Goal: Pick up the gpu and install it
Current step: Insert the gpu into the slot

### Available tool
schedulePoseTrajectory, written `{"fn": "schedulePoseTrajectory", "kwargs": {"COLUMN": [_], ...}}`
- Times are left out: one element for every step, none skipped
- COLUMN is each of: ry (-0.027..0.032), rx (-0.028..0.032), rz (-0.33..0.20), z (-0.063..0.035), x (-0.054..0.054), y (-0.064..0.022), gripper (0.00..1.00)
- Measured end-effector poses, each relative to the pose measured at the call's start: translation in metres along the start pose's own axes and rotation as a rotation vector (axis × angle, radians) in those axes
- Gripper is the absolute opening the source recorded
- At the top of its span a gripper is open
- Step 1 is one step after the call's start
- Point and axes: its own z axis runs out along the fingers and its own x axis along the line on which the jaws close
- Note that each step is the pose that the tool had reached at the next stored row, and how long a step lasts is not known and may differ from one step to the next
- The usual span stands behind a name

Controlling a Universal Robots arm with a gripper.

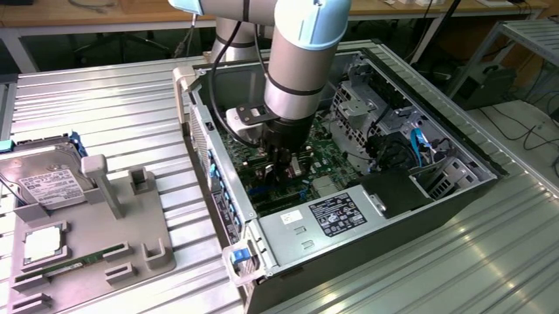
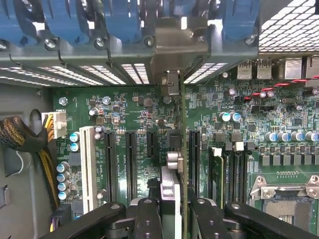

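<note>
The gpu (image 2: 169,186) is seen edge-on in the wrist view: a thin green board edge with a silver block on one face and its metal bracket (image 2: 169,82) reaching toward the case's rear slot openings. My gripper (image 2: 174,211) is shut on it, one black finger on each face. The card hangs upright over the green motherboard (image 2: 124,109), beside a long black slot (image 2: 194,159); I cannot tell whether it touches the slot. In the exterior view my gripper (image 1: 279,163) is down inside the open computer case (image 1: 454,140), with the gpu (image 1: 294,167) just above the board.
Blue slot latches (image 2: 75,20) line the case's rear wall. Yellow and black cables (image 2: 30,139) lie at one side, an empty processor socket (image 2: 289,204) at the other. A power supply (image 1: 332,216) fills the case's near end. A grey fixture (image 1: 131,222) holds a hard drive (image 1: 48,183) and RAM stick (image 1: 70,265).
</note>
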Motion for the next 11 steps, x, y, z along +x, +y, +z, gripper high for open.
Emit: {"fn": "schedulePoseTrajectory", "kwargs": {"ry": [0.0,-0.0001,-0.0001,-0.0001,-0.0001,-0.0002,-0.0001,-0.0003,-0.0003,-0.0002,-0.0001], "rx": [0.0,0.0001,0.0,0.0,0.0001,0.0001,0.0001,0.0001,0.0002,0.0001,0.0], "rz": [0.0,0.0,0.0,0.0,0.0,0.0,0.0,0.0,0.0,0.0,0.0], "z": [0.0,0.0,0.0,0.0,0.0001,0.0001,0.0004,0.0008,0.0012,0.0016,0.0019], "x": [0.0,0.0,0.0,0.0,0.0,0.0,0.0,0.0,-0.0001,0.0,0.0], "y": [0.0,0.0,0.0,0.0,0.0,0.0,0.0,0.0,0.0,0.0,0.0], "gripper": [0.28,0.28,0.28,0.28,0.28,0.28,0.28,0.28,0.28,0.28,0.28]}}
